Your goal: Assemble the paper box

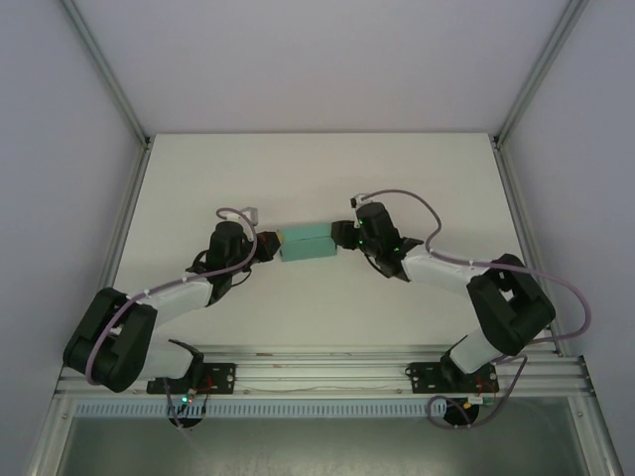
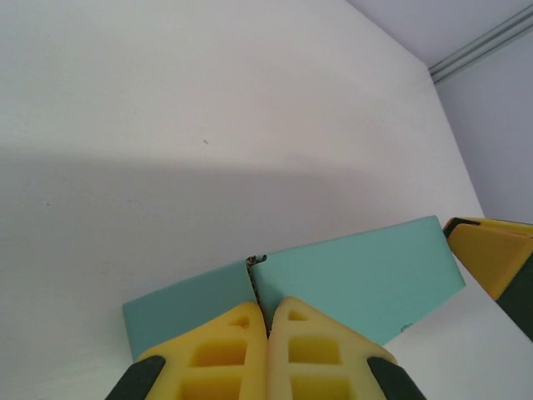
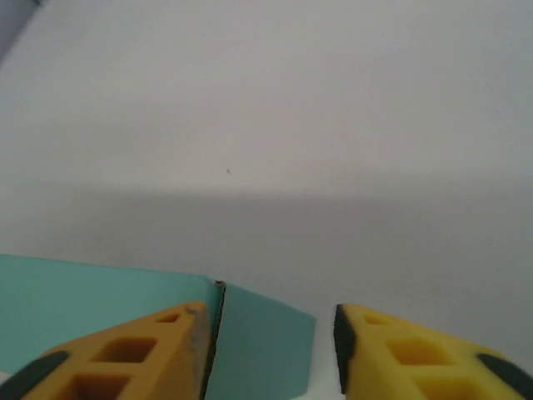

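Observation:
The teal-green paper box point(image 1: 310, 244) lies mid-table as a small rectangular box between both arms. My left gripper point(image 1: 270, 245) meets its left end. In the left wrist view the yellow fingertips point(image 2: 241, 321) are pressed together on a thin upright card edge of the paper box point(image 2: 358, 275), so the left gripper point(image 2: 268, 310) is shut on it. My right gripper point(image 1: 342, 236) is at the box's right end. In the right wrist view the right gripper point(image 3: 271, 312) stands open, with a teal flap point(image 3: 258, 346) lying between its fingers and its left finger point(image 3: 150, 350) beside the box wall.
The white table point(image 1: 317, 178) is bordered by aluminium frame posts point(image 1: 109, 79) at the back corners and a rail point(image 1: 317, 362) along the near edge. A finger of the right gripper point(image 2: 491, 254) shows at the right of the left wrist view.

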Tool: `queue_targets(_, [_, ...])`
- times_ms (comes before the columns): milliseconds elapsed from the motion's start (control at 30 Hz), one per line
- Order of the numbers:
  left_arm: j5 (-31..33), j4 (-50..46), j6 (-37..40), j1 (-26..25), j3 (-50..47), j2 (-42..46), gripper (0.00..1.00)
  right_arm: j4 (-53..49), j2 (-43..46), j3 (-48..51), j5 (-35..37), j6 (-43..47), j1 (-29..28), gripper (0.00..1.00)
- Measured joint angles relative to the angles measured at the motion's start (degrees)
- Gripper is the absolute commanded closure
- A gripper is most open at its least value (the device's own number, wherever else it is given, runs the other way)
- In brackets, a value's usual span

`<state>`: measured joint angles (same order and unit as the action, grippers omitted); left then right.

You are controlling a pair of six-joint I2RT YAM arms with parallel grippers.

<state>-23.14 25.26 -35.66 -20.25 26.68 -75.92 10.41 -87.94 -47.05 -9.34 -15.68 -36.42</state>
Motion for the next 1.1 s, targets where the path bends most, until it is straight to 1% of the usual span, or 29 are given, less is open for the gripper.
queue_targets(67, [-0.2,-1.2,0.8,0.0,0.7,0.1,1.00,-5.2,0.1,-3.0,-1.0,-0.7,-0.3,0.42])
queue_targets(167, [-0.5,-1.9,1.5,0.0,1.1,0.0,1.00,-8.4,0.1,-5.7,-2.9,-1.5,-0.9,0.42])
queue_targets(267, [-0.5,-2.3,1.7,0.0,1.6,-0.5,1.00,-10.0,0.0,-7.2,-3.4,-3.1,-1.0,0.41])
queue_targets(367, [-0.5,-2.3,1.6,-0.1,1.9,-0.9,1.00,-10.0,0.0,-6.4,-3.3,-5.0,-1.0,0.38])
queue_targets(433, [-0.5,-2.3,1.6,-0.3,1.9,-1.0,1.00,-9.5,0.0,-4.3,-3.4,-6.4,-1.0,0.36])
queue_targets(467, [-0.4,-2.3,1.6,-0.4,2.0,-1.0,1.00,-8.5,0.0,-2.7,-3.8,-7.5,-1.0,0.36])
queue_targets(533, [-0.4,-2.3,1.7,-0.4,2.1,-1.1,1.00,-4.5,0.7,-0.2,-4.1,-8.3,-1.0,0.45])
queue_targets(600, [-0.4,-2.2,1.6,-0.5,2.1,-1.3,1.00,0.6,1.3,2.8,-4.6,-9.0,-1.1,0.75])
queue_targets(667, [-0.3,-1.9,1.6,-0.7,2.2,-1.6,1.00,6.2,1.6,5.5,-4.6,-9.9,-1.5,0.89])
queue_targets(700, [-0.3,-1.7,1.6,-0.7,2.2,-1.9,1.00,8.3,1.9,6.7,-4.3,-10.2,-1.4,0.92])
queue_targets(733, [-0.3,-1.6,1.6,-0.7,2.2,-2.0,1.00,10.4,2.2,7.7,-4.1,-10.6,-1.2,0.93])
queue_targets(800, [-0.2,-1.6,1.6,-0.7,2.3,-2.3,1.00,15.0,2.2,9.8,-3.8,-11.0,-1.0,1.00])
queue_targets(933, [-0.3,-1.2,1.6,-0.7,2.1,-2.3,1.00,23.1,1.5,13.4,-3.5,-11.4,-0.9,1.00])
queue_targets(1000, [-0.3,-1.2,1.7,-0.7,2.1,-2.3,1.00,25.2,1.4,14.3,-3.6,-11.4,-0.9,1.00])
queue_targets(1033, [-0.3,-1.2,1.7,-0.7,2.1,-2.3,1.00,25.8,1.4,14.6,-3.6,-11.3,-0.9,0.98])
queue_targets(1067, [-0.4,-1.2,1.7,-0.7,2.1,-2.2,0.99,26.1,1.5,14.8,-3.7,-11.3,-0.9,0.94])
queue_targets(1100, [-0.5,-1.2,1.8,-0.7,2.2,-2.0,0.84,26.0,1.7,14.8,-3.7,-11.2,-0.9,0.89])
